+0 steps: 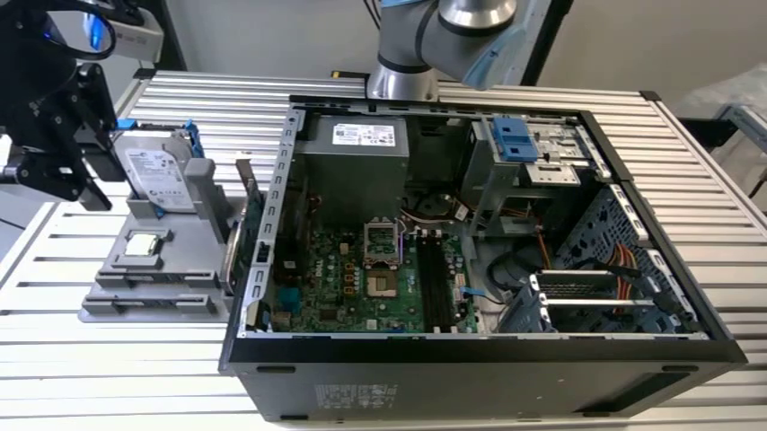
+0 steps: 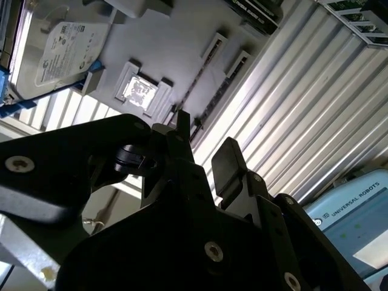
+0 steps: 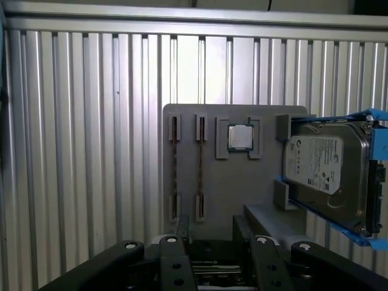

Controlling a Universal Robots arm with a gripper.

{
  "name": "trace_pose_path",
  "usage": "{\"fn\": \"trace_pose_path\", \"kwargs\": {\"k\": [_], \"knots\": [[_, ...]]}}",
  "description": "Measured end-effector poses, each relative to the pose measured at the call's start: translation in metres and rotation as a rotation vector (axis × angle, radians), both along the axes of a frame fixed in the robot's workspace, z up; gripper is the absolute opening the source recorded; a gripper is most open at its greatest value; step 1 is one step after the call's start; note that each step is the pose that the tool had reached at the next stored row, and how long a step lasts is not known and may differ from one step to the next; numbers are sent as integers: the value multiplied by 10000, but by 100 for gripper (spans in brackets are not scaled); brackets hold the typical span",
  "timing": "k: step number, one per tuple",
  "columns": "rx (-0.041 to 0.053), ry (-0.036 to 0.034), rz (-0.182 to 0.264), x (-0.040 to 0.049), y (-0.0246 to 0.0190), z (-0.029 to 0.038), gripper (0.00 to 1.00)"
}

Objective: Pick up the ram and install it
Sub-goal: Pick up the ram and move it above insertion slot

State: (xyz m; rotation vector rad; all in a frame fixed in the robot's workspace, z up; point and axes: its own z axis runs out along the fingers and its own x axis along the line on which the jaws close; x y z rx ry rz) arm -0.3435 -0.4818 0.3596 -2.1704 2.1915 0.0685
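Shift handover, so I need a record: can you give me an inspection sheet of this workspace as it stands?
Surface: ribbed metal table, carrying a grey holder and an open computer case.
Job's things: ram standing on edge in a holder slot, not gripped; the neighbouring slot seems filled too.
Clutter: hard drive and processor chip on the holder.
Grippers: gripper open, empty, clear of the holder.
Cables: orange wires inside the case.
Surroundings: arm base at the table's far edge.
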Motion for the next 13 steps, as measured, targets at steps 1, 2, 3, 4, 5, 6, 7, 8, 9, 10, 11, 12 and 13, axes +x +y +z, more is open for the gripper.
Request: {"fn": "trace_pose_path", "kwargs": {"k": [1,2,3,4,5,6,7,8,9,10,11,12,13], "knots": [[-1,2,-1,0,-1,-6,100],[-1,2,-1,0,-1,-13,100],[0,1,0,0,-1,-21,100],[-1,1,0,0,-1,-29,100],[-1,2,0,0,-1,-35,100],[-1,1,1,1,-1,-42,100],[-1,1,1,1,-1,-48,100],[0,1,1,1,-1,-55,100],[-1,1,1,1,-1,-61,100],[-1,1,1,1,-1,-67,100],[-1,1,1,0,-1,-73,100],[-1,1,1,1,-1,-80,100],[-1,0,1,1,-1,-87,100]]}}
